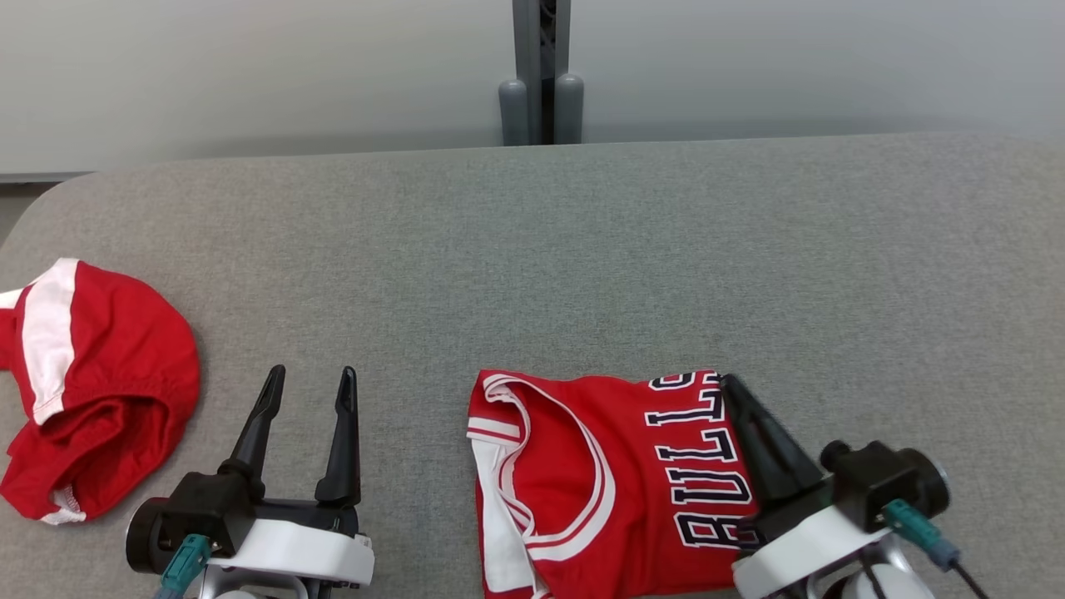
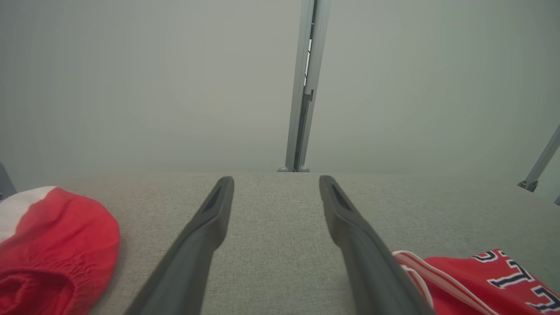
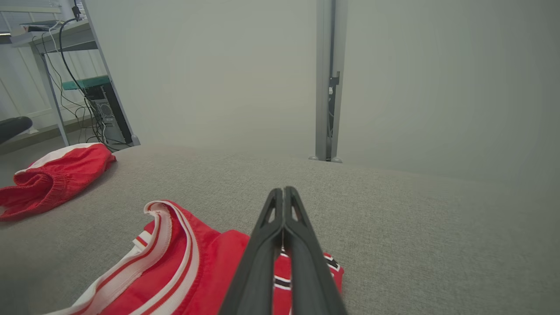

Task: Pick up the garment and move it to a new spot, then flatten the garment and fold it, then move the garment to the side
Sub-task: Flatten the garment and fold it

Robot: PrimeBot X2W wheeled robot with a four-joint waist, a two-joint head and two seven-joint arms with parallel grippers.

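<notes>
Fingers (image 3: 258,262) of the right claw (image 1: 732,384) are pressed tight together into one dark wedge, with no gap between them in the right wrist view; whether any cloth is caught between them I cannot tell. In the head view this claw rises from the lower right of the frame and leans toward the upper left. Its white-and-black wrist sits low at the bottom edge, and its tip is at the upper right corner of the red jersey (image 1: 582,474). The jersey lies flat on the grey table (image 1: 582,249) at the lower middle of the frame. Its white-and-red trimmed neckline is to the left, and dark block lettering runs along its right side, partly under the claw. In the right wrist view the closed fingers lie low over the lettered edge, their tip past the cloth and above bare table. The left claw (image 1: 311,373) sits at the lower left of the head view, fingers spread wide and pointing up the frame with bare table between them. It is apart from the jersey on its right and from a second red garment (image 1: 108,374) with a white stripe, crumpled near the left edge. Beyond the table's far edge a grey post (image 1: 541,75) stands against a pale wall (image 1: 250,75).
</notes>
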